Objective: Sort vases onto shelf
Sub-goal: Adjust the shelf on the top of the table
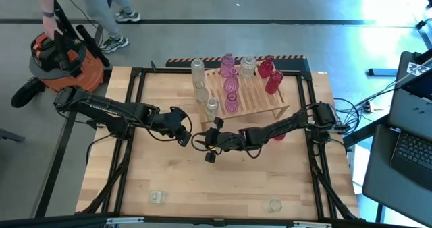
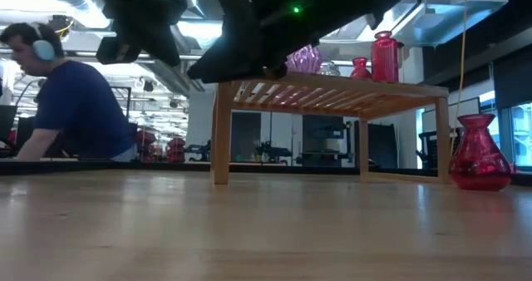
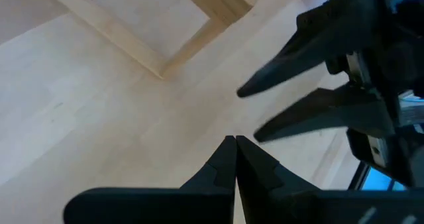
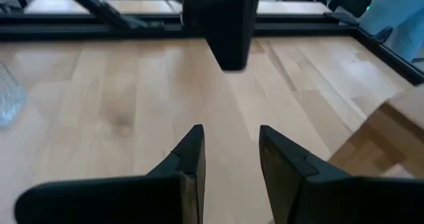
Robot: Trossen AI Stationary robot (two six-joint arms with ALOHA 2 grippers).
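Left gripper [image 1: 183, 137] near table centre, over bare planks, fingers pressed together with nothing between them; tips [image 3: 233, 159] meeting in the left wrist view

Right gripper [image 1: 210, 146] just at 3 o'clock of the left one, nearly facing it, fingers [image 4: 192, 151] parted with a clear gap, empty, bare wood showing through

Shelf [image 1: 260, 96] at 1 o'clock of both grippers, toward the table's far edge; pink vases [image 1: 231, 86] standing along its left part, red vases [image 1: 271, 76] toward its right end, a clear one [image 1: 248, 66] at the back

Clear bottles [image 1: 200, 86] on the shelf along its 9 o'clock side

Red vase [image 2: 479, 156] on the tabletop at the shelf's 5 o'clock corner, upright

Two clear vases [image 1: 157, 197] and [image 1: 274, 205] well apart at 6 o'clock, near the table's front edge

Person [image 2: 71, 106] beyond the table in the low view
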